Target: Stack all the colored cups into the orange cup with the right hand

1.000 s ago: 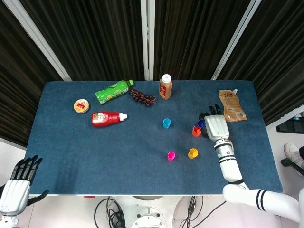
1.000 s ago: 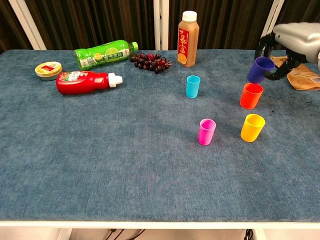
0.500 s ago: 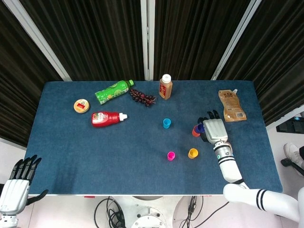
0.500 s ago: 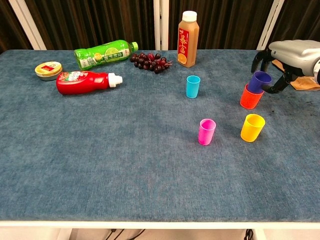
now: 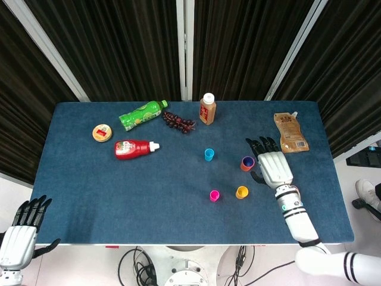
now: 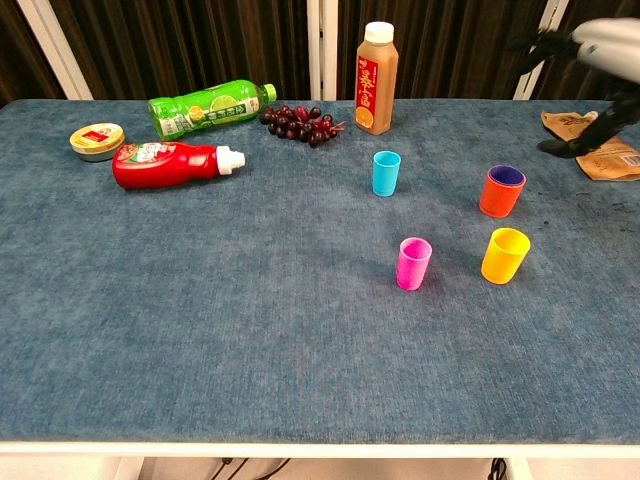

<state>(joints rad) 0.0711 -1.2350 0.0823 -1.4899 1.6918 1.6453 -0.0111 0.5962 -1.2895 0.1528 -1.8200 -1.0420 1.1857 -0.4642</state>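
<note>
Orange cup (image 6: 501, 192) stood upright on the blue table (image 6: 250, 320), with the purple cup (image 6: 507, 175) nested inside it, only the purple rim showing above the orange wall. Right hand (image 5: 274, 165) hovered just to the right of this stack, fingers (image 5: 259, 145) spread apart and pointing toward the far edge, gripping nothing; in the chest view only its fingertips and part of the palm showed at the upper right corner, raised clear of the cups. Yellow cup (image 6: 505, 255) stood near the stack, on the near side of the fingers and slightly left of the palm. Pink cup (image 6: 414, 263) stood further left of the yellow one, and the light blue cup (image 6: 386, 172) well left of the fingertips. Brown pouch (image 5: 290, 133) lay flat just beyond the fingers, to their right. Far side of the table held a juice bottle (image 6: 377, 78) upright, grapes (image 6: 298, 124), a green bottle (image 6: 210, 108) on its side, a red ketchup bottle (image 6: 170, 164) on its side and a small round tin (image 6: 98, 140). Left hand (image 5: 22, 231) hung off the near left corner of the table, fingers loosely extended, empty.
</note>
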